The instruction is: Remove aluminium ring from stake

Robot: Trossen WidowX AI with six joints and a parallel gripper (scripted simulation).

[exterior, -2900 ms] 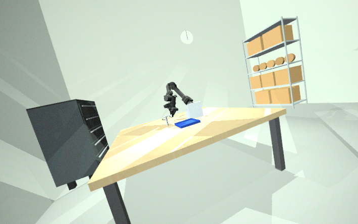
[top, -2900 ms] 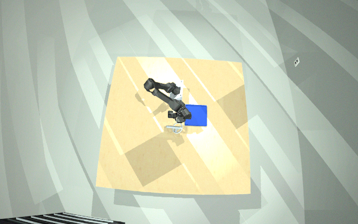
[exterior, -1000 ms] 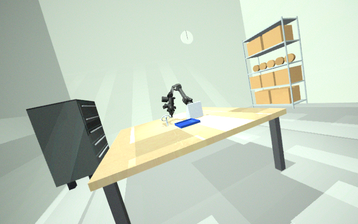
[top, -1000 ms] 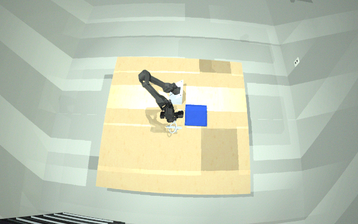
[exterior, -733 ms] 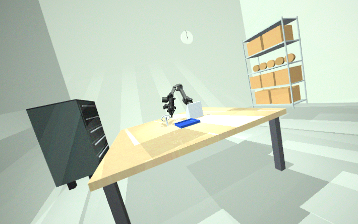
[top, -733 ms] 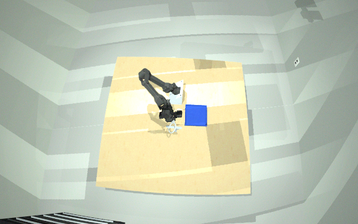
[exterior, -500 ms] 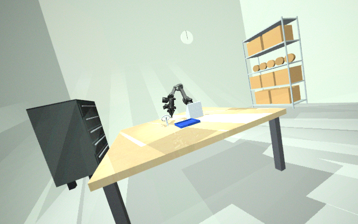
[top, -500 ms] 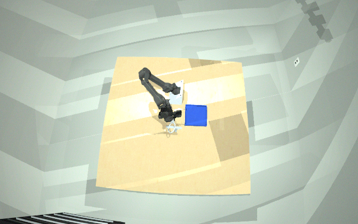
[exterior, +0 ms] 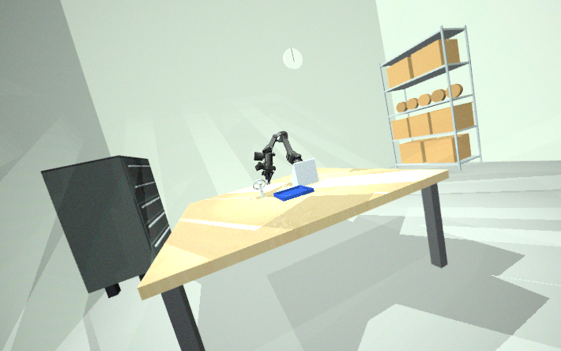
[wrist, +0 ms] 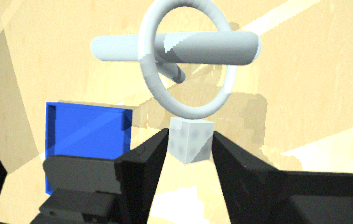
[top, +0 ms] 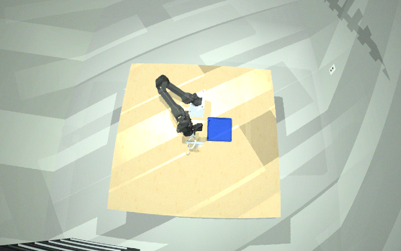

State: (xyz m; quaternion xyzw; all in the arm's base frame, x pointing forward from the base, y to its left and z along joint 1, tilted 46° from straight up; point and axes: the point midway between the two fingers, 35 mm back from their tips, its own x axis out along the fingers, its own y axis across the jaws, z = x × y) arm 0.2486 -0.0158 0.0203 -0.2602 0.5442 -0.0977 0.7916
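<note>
Blue tray [top: 219,129] [exterior: 293,192] [wrist: 88,131], black arm [top: 170,100] [exterior: 287,145]

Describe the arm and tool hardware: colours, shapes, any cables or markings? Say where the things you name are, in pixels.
Matte black arm [top: 170,101] [exterior: 272,141] with slim links and bulkier joints. The tool [wrist: 189,134] has two black fingers, tapering towards their tips. I can't make out cables or markings.
</note>
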